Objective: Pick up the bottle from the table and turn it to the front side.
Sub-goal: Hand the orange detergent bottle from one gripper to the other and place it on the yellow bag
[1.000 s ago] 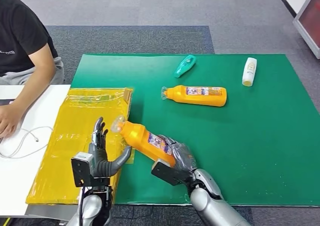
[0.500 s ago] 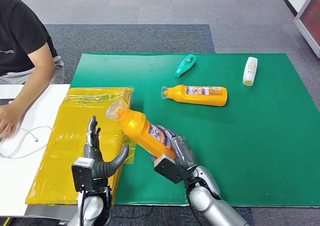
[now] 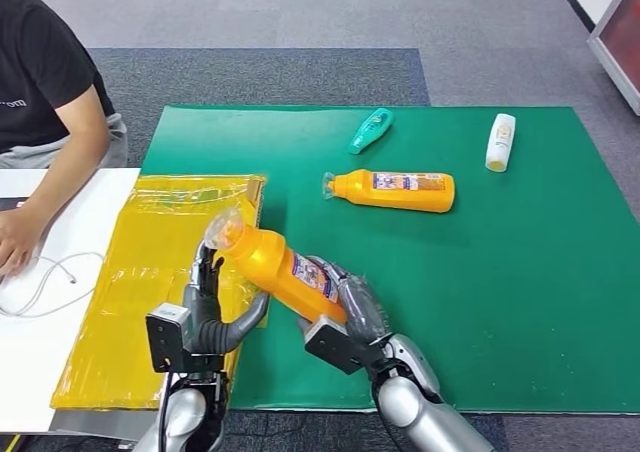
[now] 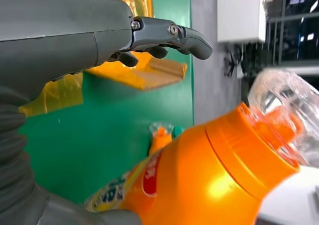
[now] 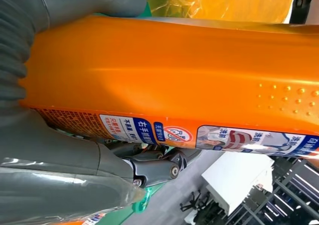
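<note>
Two orange bottles are seen over the green mat. One orange bottle is gripped at its base end by the right hand and is held tilted above the mat's near left part, its neck raised toward the yellow plastic sheet. Its body is of glossy, smooth orange plastic, flattened in section, with a printed label in blue, white and red along one side. In the right wrist view a patch of small raised dots is seen on the orange surface, and the label strip is turned toward the fingers, which are wrapped round the body. The neck is capped by a ribbed orange collar and is covered by crinkled clear film.

The left hand is held just beside the bottle's neck with fingers spread and the thumb stretched out under the bottle; nothing is grasped by it, and contact with the cap cannot be told.

The second orange bottle is laid flat on the mat, well apart. A teal bottle and a white bottle are laid farther back. The yellow sheet is wrinkled and shiny. A person's arm is rested on the white table.
</note>
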Action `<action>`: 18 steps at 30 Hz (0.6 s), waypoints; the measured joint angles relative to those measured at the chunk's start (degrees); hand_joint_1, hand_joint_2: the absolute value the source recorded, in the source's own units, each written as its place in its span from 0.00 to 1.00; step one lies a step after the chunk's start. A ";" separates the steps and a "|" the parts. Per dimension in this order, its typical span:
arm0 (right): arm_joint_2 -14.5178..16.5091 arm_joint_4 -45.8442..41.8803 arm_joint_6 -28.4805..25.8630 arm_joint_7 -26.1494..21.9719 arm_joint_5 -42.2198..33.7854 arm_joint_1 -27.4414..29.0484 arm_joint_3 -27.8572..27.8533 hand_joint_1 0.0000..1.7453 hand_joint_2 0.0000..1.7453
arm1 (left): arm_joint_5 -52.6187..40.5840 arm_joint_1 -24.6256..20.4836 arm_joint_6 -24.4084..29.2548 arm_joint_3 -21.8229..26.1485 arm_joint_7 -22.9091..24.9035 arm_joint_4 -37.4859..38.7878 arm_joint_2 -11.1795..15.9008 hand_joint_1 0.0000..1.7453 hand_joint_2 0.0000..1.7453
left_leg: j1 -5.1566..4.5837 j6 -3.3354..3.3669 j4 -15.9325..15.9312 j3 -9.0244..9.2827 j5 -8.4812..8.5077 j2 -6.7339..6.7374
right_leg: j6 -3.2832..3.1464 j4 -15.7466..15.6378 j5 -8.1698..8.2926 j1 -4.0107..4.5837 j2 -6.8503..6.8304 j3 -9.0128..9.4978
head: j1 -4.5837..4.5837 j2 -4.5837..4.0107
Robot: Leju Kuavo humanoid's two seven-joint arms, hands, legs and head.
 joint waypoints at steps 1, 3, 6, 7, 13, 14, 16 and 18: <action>-0.01 0.08 -0.41 0.17 0.39 0.11 0.04 0.75 1.00 | 0.38 -0.08 -0.92 -0.21 0.01 -0.17 0.08 0.00 1.00 | 0.00 0.00 0.00 0.00 0.00 0.00 | 0.00 0.00 0.00 0.00 0.00 0.00 | 0.00 0.00; -0.03 0.50 -1.30 0.59 1.04 0.29 0.09 0.77 1.00 | 0.71 -0.23 -2.28 -0.77 0.08 -0.81 0.22 0.00 1.00 | 0.00 0.00 0.00 -0.02 0.00 0.00 | 0.00 0.00 0.00 0.00 0.00 -0.01 | 0.00 0.00; -0.05 1.69 -1.82 0.70 1.53 0.46 0.10 0.73 1.00 | 1.09 -0.57 -3.49 -1.29 1.01 -1.50 0.32 0.00 1.00 | 0.00 0.01 0.00 -0.03 -0.01 0.00 | 0.00 0.00 0.00 0.00 0.00 -0.02 | 0.00 0.00; -0.05 2.04 -1.84 0.62 1.69 0.51 0.10 0.70 1.00 | 1.24 -0.67 -3.71 -1.35 1.31 -1.55 0.36 0.00 1.00 | 0.00 0.01 0.00 -0.03 -0.01 0.00 | 0.00 0.00 0.00 0.00 0.00 -0.02 | 0.00 0.00; -0.05 3.51 -1.73 0.49 2.25 0.55 0.18 0.60 1.00 | 2.18 -1.09 -5.77 -2.21 1.85 -1.61 0.60 0.00 1.00 | 0.00 0.00 0.00 -0.03 0.00 0.00 | 0.00 0.00 0.00 0.00 0.00 -0.03 | -0.01 0.00; -0.04 3.69 -1.73 0.50 2.36 0.55 0.25 0.60 1.00 | 2.32 -1.11 -6.05 -2.31 1.90 -1.63 0.60 0.00 1.00 | 0.00 -0.01 0.00 -0.03 0.01 0.00 | 0.00 0.00 0.00 0.00 0.00 -0.03 | -0.01 0.00; 0.02 3.96 -1.72 0.63 2.66 0.59 0.43 0.58 1.00 | 2.67 -1.11 -6.48 -2.40 2.24 -1.73 0.60 0.00 1.00 | 0.00 -0.01 0.00 -0.04 0.01 0.00 | 0.00 0.00 0.00 0.00 0.00 -0.03 | -0.01 0.00; 0.09 4.04 -1.71 0.86 2.97 0.71 0.72 0.54 1.00 | 3.69 -1.10 -7.18 -2.39 3.32 -1.88 0.59 0.00 1.00 | 0.00 -0.01 0.00 -0.04 0.01 0.00 | 0.00 0.00 0.00 0.00 -0.01 -0.03 | 0.00 0.00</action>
